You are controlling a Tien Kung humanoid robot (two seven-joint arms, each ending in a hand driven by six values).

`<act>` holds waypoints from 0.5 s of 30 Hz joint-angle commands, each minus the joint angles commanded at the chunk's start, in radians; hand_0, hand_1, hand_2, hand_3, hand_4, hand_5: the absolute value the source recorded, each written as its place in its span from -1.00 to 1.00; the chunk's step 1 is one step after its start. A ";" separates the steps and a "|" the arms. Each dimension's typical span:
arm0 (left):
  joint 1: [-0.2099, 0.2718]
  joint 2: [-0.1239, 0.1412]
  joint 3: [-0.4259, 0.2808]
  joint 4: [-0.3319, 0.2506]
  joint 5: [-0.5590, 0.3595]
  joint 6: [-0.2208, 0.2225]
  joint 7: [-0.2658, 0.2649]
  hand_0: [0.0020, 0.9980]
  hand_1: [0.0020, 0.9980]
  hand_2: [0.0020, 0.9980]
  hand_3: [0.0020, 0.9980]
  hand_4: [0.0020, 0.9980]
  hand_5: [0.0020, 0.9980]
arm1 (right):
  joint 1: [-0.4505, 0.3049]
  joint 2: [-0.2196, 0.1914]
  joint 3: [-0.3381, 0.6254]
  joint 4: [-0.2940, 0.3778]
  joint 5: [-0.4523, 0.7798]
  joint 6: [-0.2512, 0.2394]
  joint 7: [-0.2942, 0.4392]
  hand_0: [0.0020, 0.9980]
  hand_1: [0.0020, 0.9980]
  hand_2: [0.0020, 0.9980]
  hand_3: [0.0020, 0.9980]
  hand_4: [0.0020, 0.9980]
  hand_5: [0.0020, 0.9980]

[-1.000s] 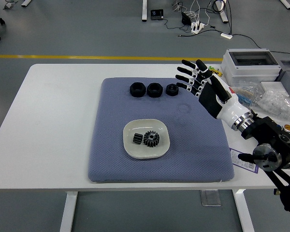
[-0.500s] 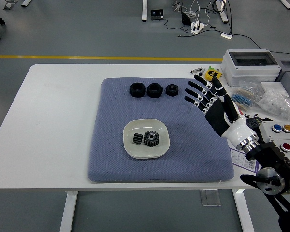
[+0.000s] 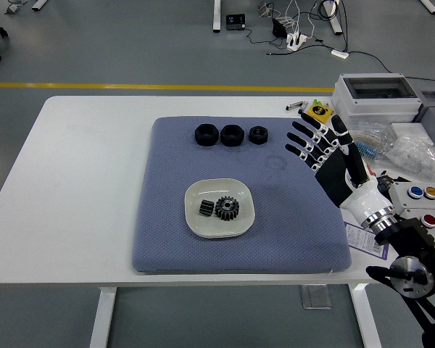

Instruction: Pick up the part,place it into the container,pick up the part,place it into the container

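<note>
Two dark metal parts, a toothed black gear (image 3: 227, 208) and a smaller black cylindrical piece (image 3: 205, 208) just beside it on the left, are seen lying inside the shallow cream-coloured square dish with rounded corners (image 3: 241, 221), which serves as the container and rests on the lower middle of a blue-grey quilted fabric mat (image 3: 174, 246). Three further black ring-shaped parts are arranged in a row near the far edge of the mat: a large one at the left (image 3: 205, 134), a similar one in the middle (image 3: 232, 134) and a smaller one at the right (image 3: 257, 133); the left and middle ones lie close together, the right one a little apart. The mat is laid on the white rectangular table (image 3: 80, 181). The right robot hand (image 3: 326, 156), black with white finger segments, is held above the right edge of the mat with its fingers (image 3: 302, 138) spread and extended toward the row of rings; nothing is grasped by it, and it is clear of all the parts. Its black and white forearm (image 3: 366, 206) enters from the lower right corner. At the right end of the table a grey plastic box with a clear lid (image 3: 377, 94), a small yellow and black object (image 3: 317, 110), clear plastic bags (image 3: 413, 152) and a panel of coloured push buttons (image 3: 428, 194) are visible.
</note>
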 joint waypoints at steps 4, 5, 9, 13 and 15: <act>-0.003 0.002 0.021 0.000 -0.007 -0.007 0.000 0.42 0.28 0.34 0.16 0.24 0.50 | 0.000 0.003 0.001 -0.002 0.001 0.000 -0.001 0.68 0.62 0.66 0.67 1.00 0.59; -0.004 0.002 0.022 0.000 -0.007 -0.007 0.000 0.42 0.28 0.34 0.16 0.24 0.50 | -0.001 0.003 0.001 -0.002 0.001 0.000 -0.001 0.68 0.62 0.66 0.67 1.00 0.59; -0.002 0.001 0.027 0.000 -0.011 -0.009 0.000 0.42 0.28 0.33 0.16 0.24 0.50 | -0.006 0.005 0.002 -0.002 0.002 -0.001 -0.004 0.67 0.61 0.66 0.66 1.00 0.59; -0.002 0.002 0.033 0.000 -0.022 -0.010 -0.002 0.42 0.28 0.33 0.16 0.24 0.50 | -0.010 0.002 0.007 0.000 0.002 -0.001 -0.007 0.67 0.61 0.66 0.66 1.00 0.59; -0.003 0.003 0.035 0.000 -0.030 -0.010 -0.005 0.42 0.28 0.33 0.16 0.24 0.50 | -0.010 0.000 0.008 0.001 0.000 -0.002 -0.008 0.67 0.61 0.66 0.66 1.00 0.59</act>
